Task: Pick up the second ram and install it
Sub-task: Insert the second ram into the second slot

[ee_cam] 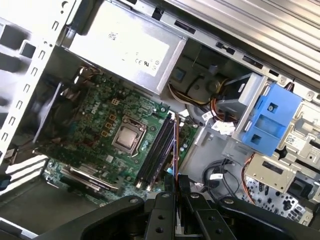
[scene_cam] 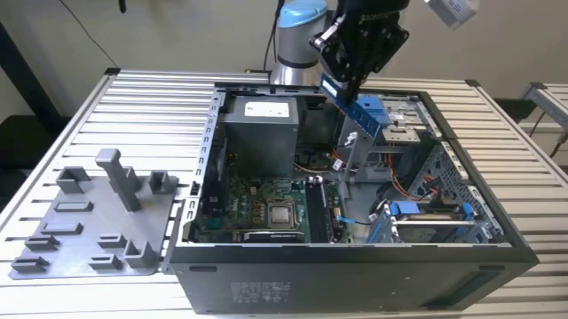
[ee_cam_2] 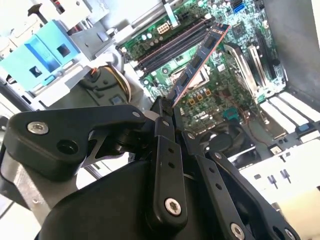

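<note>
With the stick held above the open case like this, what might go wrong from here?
The gripper holds the second ram near its middle, tilted, so it might meet the memory slots at an angle and fail to seat. The blue drive bracket and loose cables sit close by and might snag it.

An open computer case (scene_cam: 355, 279) lies on a slatted metal table (scene_cam: 142, 93), its motherboard (scene_cam: 257, 206) exposed with a bare processor (scene_cam: 282, 214) near the middle. A grey power supply (scene_cam: 257, 133) sits at the far end, and blue drive brackets (scene_cam: 417, 212) occupy the exterior view's right. A grey plastic holder tray (scene_cam: 98, 219) lies beside the case.
</note>
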`<state>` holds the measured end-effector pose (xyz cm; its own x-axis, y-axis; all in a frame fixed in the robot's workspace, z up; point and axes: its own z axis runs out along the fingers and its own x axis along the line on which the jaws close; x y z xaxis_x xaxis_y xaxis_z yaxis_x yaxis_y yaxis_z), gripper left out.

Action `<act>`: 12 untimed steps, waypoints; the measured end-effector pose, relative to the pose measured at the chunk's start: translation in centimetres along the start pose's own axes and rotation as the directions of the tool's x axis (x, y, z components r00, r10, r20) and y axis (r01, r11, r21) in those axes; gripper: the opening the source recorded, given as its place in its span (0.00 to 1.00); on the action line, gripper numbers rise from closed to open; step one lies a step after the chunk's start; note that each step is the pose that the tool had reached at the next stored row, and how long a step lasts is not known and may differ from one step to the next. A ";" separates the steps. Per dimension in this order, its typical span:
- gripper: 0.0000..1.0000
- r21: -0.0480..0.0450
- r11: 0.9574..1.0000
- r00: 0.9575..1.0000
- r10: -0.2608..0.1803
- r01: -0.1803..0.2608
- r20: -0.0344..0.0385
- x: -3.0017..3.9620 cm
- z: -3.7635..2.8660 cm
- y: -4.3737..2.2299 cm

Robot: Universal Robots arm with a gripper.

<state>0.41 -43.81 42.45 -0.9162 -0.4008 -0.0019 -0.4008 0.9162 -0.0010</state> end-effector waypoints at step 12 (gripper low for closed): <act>0.14 0.000 0.988 0.988 0.152 -0.152 0.000 0.00 0.10 0.00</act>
<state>0.41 -43.81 42.35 -0.9664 -0.2572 -0.0020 -0.2572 0.9664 -0.0009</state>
